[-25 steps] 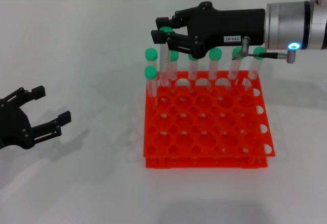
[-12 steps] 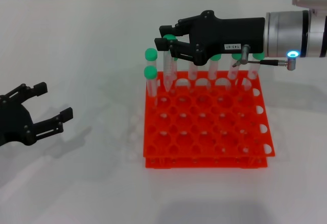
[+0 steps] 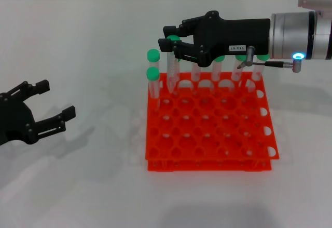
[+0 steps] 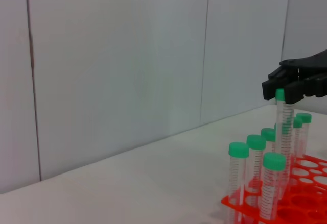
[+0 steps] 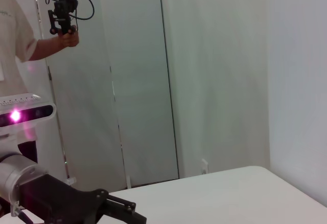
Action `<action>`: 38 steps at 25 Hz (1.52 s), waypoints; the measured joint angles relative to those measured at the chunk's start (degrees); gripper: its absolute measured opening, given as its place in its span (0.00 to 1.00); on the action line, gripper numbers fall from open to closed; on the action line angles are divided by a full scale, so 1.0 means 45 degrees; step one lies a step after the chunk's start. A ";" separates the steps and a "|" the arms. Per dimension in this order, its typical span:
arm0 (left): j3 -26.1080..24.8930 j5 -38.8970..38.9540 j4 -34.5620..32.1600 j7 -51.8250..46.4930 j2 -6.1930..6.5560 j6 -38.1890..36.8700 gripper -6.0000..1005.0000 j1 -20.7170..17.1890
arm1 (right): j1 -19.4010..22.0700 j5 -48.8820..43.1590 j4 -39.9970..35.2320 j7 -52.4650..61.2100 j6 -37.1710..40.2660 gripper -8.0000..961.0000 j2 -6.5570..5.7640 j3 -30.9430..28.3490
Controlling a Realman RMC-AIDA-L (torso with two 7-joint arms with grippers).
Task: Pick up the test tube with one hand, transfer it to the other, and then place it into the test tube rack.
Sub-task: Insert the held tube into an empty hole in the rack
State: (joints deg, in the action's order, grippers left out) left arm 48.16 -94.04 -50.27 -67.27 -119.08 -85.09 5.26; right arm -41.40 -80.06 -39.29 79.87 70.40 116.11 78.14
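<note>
Now the right gripper (image 3: 171, 37) has its jaws clenched on the test tube (image 3: 171, 69) by its green cap, tip just above the rack; the left gripper (image 3: 44, 108) rests over the table (image 3: 78, 41) with jaws released.

Two black claw grippers, one on a silver arm

The right black two-finger claw gripper (image 3: 171, 38) bears a small white printed label, joins a silver-grey cylindrical arm (image 3: 301, 29) with a blue-lit ring light and a thin metal plug. The left black unlabelled claw gripper (image 3: 52, 107) shows ribbed fingers.
</note>
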 joint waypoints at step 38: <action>0.0001 -0.0188 0.0042 0.0086 -0.0001 0.0002 0.89 0.0046 | 0.0066 0.0489 0.0486 -0.0438 -0.0073 0.27 0.0017 0.0355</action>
State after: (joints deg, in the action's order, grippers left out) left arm 48.17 -94.89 -50.08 -66.88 -119.09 -85.08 5.47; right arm -41.10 -77.87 -37.10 77.89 70.07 116.18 79.73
